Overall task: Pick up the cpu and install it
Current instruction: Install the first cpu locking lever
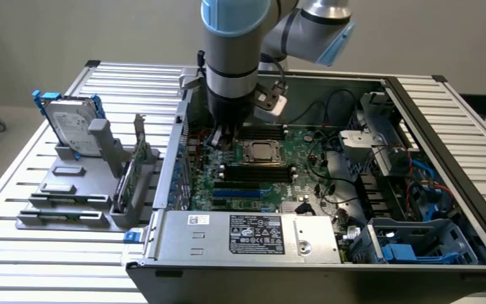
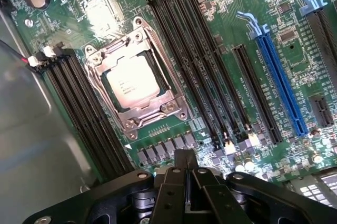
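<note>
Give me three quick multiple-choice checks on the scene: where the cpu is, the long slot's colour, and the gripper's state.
1. Where is the cpu?
A. In the socket
B. In the gripper
C. On the outside rack

2. What colour is the long slot beside the black ones?
A. Red
B. Blue
C. White

3. How is the gripper?
A. Shut, holding nothing
B. Open wide
C. Shut on the cpu

Key: 1 A, the silver chip lies inside the metal frame. 2 B, its plastic is plainly blue. 3 A, the fingers meet, with nothing between.
</note>
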Robot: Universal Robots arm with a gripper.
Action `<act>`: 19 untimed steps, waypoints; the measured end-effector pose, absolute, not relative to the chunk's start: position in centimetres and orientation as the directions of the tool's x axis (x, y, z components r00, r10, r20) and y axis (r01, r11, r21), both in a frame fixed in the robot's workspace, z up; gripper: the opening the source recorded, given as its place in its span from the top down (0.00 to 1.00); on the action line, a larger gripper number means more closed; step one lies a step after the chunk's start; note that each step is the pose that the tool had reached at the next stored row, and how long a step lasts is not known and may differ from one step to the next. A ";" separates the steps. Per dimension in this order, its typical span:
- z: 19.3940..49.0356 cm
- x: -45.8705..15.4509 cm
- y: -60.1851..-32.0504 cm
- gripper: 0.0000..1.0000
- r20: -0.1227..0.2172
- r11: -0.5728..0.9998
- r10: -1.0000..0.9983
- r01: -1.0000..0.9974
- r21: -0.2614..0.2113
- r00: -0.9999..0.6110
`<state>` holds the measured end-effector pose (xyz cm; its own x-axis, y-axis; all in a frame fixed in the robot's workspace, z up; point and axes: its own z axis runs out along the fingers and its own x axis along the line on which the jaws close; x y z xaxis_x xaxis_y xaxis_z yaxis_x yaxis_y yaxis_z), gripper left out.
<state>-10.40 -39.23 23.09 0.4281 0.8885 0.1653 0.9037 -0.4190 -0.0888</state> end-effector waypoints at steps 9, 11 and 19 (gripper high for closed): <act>23.3 -10.5 -38.7 0.89 0.133 -0.341 0.928 0.937 -0.075 0.348; 23.4 -10.5 -38.4 0.89 0.127 -0.335 0.931 0.939 -0.073 0.342; 23.4 -10.5 -36.9 0.89 0.116 -0.297 0.946 0.952 -0.066 0.303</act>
